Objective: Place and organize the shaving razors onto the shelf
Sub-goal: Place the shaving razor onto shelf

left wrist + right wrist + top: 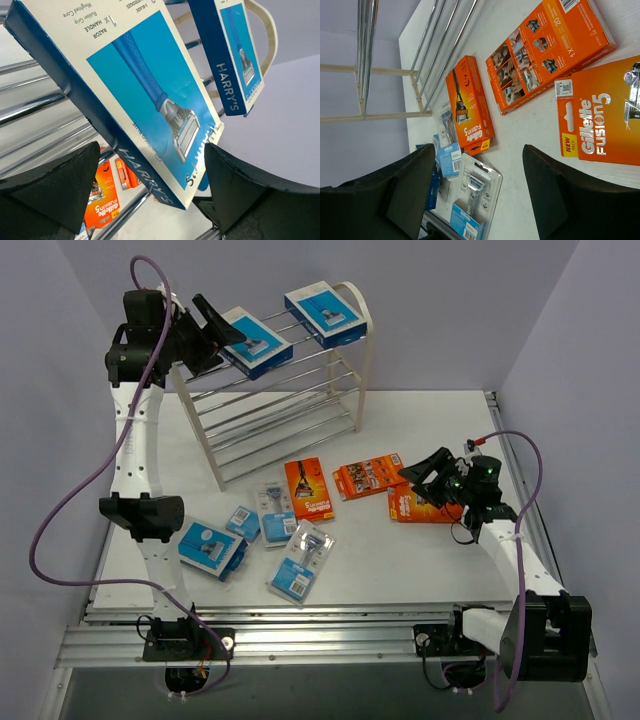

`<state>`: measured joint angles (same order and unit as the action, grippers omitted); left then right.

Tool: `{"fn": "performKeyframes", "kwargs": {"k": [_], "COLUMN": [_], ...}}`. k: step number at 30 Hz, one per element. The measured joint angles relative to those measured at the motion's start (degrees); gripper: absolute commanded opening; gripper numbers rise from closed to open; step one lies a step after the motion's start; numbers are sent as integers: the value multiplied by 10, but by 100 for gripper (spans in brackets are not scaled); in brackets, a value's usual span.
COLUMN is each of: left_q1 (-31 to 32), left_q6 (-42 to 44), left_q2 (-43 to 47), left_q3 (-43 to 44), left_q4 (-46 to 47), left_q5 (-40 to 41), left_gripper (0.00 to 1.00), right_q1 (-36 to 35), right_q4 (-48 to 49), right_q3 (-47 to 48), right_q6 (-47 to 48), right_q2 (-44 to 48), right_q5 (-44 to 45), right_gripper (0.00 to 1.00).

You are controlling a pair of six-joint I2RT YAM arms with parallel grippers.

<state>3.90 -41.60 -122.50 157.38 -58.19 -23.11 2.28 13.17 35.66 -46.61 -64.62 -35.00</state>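
The shelf (290,400) stands at the back; two blue boxes lie on its top rods, one left (257,342), one right (324,314). My left gripper (222,332) is open at the left box's near end, fingers either side of its corner (150,100), not gripping; the second box (235,55) shows beyond. On the table lie a third blue box (212,548), three clear blister packs (243,522) (275,505) (301,560) and three orange packs (309,490) (370,476) (420,505). My right gripper (420,478) is open and empty above the orange packs (605,115) (550,50).
The shelf's lower tiers of chrome rods (30,107) hold nothing. In the right wrist view the shelf frame (365,65) is at the far left, with an orange pack (470,105) and a blister pack (475,195) ahead. The table's metal rail (300,635) runs along the near edge.
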Motion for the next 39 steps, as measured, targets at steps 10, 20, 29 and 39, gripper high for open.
{"fn": "performKeyframes", "kwargs": {"k": [10, 20, 29, 39], "left_q1": [-15, -9, 10, 25], "left_q6": [-2, -8, -27, -38], "left_q2": [43, 47, 41, 12], "left_q3": [-35, -53, -60, -60], "left_q4": [4, 24, 61, 92], "left_q5": [-11, 11, 40, 52], "left_gripper": [94, 94, 94, 94], "right_q1": [0, 0, 0, 0], "right_q4": [4, 4, 8, 13], "right_q3": [0, 0, -1, -3], "right_q6": [0, 0, 3, 5], "right_q2": [0, 0, -9, -26], "right_q5": [-4, -4, -4, -4], "right_gripper": [66, 66, 66, 66]}}
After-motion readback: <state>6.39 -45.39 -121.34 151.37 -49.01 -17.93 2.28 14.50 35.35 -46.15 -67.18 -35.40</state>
